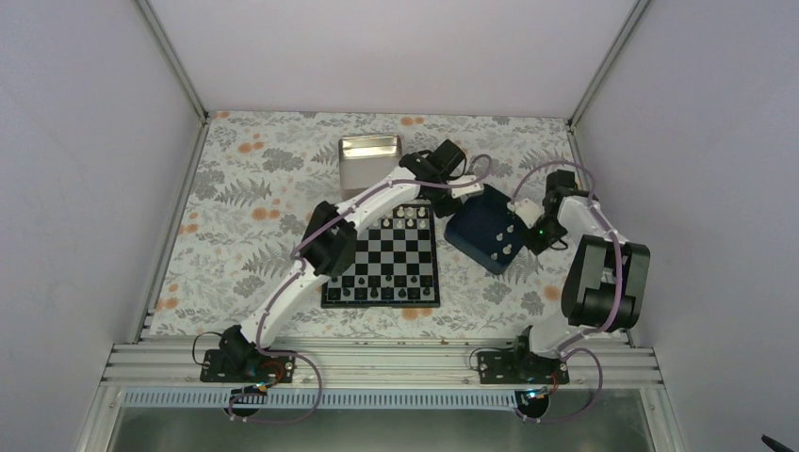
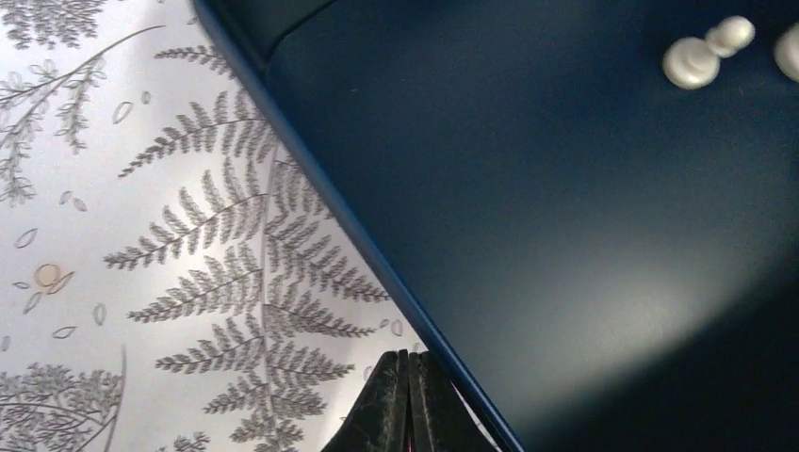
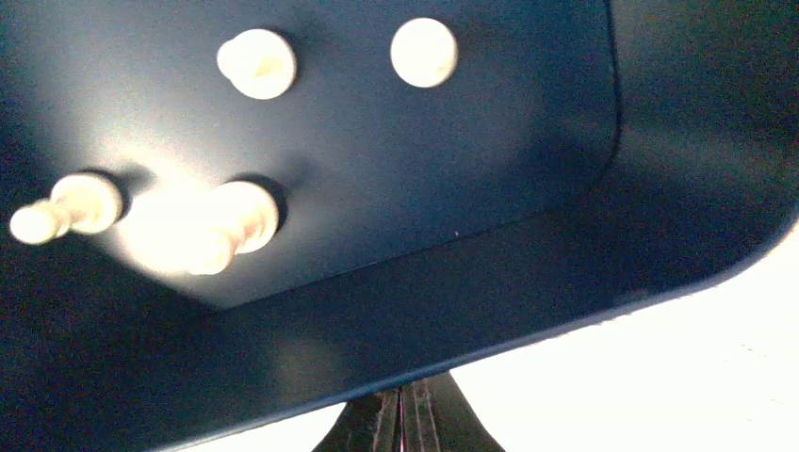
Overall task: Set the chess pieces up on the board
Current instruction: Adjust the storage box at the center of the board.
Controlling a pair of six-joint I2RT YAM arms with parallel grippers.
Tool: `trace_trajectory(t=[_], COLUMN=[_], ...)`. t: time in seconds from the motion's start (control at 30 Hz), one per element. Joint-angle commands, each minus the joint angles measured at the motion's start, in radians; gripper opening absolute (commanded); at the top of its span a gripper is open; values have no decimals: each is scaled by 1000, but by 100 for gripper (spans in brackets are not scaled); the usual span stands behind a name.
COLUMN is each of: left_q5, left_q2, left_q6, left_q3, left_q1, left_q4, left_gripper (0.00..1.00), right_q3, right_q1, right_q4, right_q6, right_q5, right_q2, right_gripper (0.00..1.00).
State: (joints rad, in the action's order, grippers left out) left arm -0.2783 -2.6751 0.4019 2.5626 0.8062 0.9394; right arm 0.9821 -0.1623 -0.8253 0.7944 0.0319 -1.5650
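While at the blue tray (image 1: 471,231) of chess pieces (image 3: 256,63), both jaws tight together.

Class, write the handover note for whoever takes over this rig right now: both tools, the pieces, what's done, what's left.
Left tool: shut, empty, over the cloth beside the blue tray's edge.
Right tool: shut, empty, at the tray's rim.
Done: a few white pieces stand on the board's far rows.
Left: at least four loose pieces in the tray need placing on the board.
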Motion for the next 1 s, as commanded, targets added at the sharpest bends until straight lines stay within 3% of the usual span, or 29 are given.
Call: trace_trajectory(t=[0.0, 0.63, 0.97], left_q5=[-59, -101, -153], left_q2=[59, 75, 20], left_q6=[20, 65, 40], left_q3=[-4, -3, 17], left_q1=[67, 242, 279], left_q4=[41, 125, 115], left_gripper=[2, 2, 2], right_q3=[67, 406, 454], right_q1=[-30, -92, -61], right_q4=[86, 86, 18], right_q6=[-1, 20, 31], right_q5=[-3, 43, 151], right_q2=[-50, -349, -369], right_gripper=[5, 5, 6])
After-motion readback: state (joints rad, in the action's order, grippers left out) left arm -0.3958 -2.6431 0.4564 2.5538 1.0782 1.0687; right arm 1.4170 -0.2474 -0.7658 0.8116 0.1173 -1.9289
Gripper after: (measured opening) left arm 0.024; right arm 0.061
